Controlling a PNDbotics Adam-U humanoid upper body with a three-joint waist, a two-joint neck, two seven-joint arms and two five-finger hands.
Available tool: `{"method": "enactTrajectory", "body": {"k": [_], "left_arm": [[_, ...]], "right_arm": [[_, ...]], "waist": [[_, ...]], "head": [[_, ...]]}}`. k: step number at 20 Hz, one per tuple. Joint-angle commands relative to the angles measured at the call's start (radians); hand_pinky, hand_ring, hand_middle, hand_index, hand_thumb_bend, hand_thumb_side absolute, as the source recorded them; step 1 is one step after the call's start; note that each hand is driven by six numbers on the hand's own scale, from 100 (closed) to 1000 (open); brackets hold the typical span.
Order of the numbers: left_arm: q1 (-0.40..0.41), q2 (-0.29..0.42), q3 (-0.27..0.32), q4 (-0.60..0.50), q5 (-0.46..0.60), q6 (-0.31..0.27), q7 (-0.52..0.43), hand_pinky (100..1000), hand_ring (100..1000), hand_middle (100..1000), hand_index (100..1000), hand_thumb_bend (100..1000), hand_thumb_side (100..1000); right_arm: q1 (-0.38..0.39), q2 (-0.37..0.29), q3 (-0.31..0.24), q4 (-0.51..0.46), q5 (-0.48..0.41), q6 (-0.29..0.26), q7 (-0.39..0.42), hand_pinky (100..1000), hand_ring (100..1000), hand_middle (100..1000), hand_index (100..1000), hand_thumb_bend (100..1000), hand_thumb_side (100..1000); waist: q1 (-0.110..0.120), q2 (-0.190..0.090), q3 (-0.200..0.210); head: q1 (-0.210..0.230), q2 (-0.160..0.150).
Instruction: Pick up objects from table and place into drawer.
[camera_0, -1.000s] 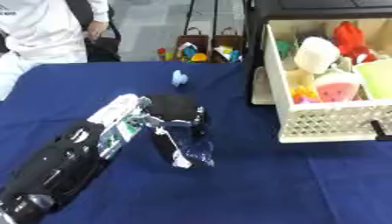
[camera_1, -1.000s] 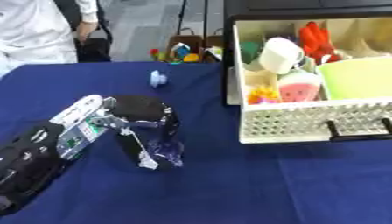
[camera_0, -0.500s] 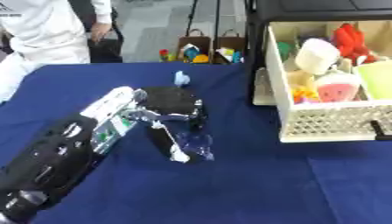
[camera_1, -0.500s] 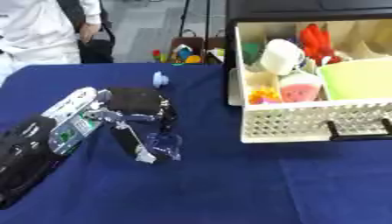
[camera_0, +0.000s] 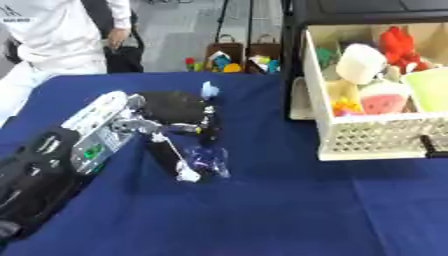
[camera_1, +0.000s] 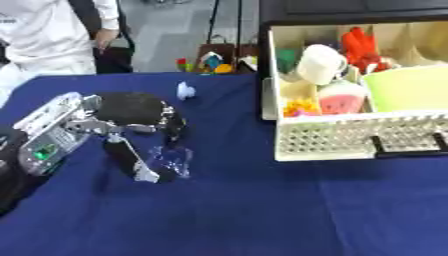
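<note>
Table (camera_0: 289, 210): covered with a dark blue cloth that fills the near part of both views.
Drawer (camera_1: 350, 140): a pale, open drawer with a perforated front and a black handle, standing out at the table's right side from a dark cabinet (camera_0: 367, 10). It is already crowded with toys, among them a white cup-like shape, a red figure, a watermelon slice and a light green container.
Left hand (camera_0: 175, 112): comes in from the lower left on a black and silver arm. Its fingers curl downward, and a thumb and fingertip pinch the top of a small clear bag.
Bag (camera_0: 206, 161): a crumpled clear plastic packet with a bluish tint, hanging from the left hand's fingertips, its lower end clear of the cloth, well left of the drawer.
Small blue thing (camera_1: 185, 90): a pale blue object lying on the cloth just beyond the hand; its shape is unclear.
Right hand: appears in neither view.
</note>
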Motion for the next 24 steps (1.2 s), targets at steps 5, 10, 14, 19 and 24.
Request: {"method": "enactTrajectory", "body": {"k": [5,10,14,19,24], "left_arm": [[0.021,0.100,0.057,-0.115,0.054,0.059,-0.003,388,522,397,439,296,504],[0.042,0.145,0.076,-0.165,0.063,0.078,-0.006,391,524,389,438,285,504],[0.046,0.154,0.111,-0.212,0.077,0.099,0.012,381,515,379,430,268,508],[0.031,0.147,0.151,-0.247,0.094,0.120,0.038,377,511,376,429,256,509],[0.000,0.131,0.187,-0.254,0.101,0.132,0.060,371,500,367,423,238,508]], "right_arm": [[-0.003,-0.026,-0.006,-0.014,0.010,-0.006,-0.018,726,771,681,797,100,1000],[0.000,-0.028,-0.007,-0.014,0.013,-0.004,-0.023,726,771,682,797,100,1000],[0.003,-0.029,-0.008,-0.014,0.016,-0.002,-0.027,726,771,682,796,100,1000],[0.006,-0.029,-0.009,-0.014,0.019,0.000,-0.031,726,771,682,796,100,1000],[0.009,-0.030,-0.009,-0.014,0.021,0.002,-0.033,727,772,682,796,100,1000]], "waist": [[-0.003,-0.030,0.007],[-0.002,-0.035,0.013],[-0.001,-0.039,0.018],[0.000,-0.043,0.020],[0.002,-0.046,0.021]], "head": [[-0.002,0.001],[-0.001,-0.001],[-0.001,-0.001],[-0.002,-0.003],[0.001,-0.005]]}}
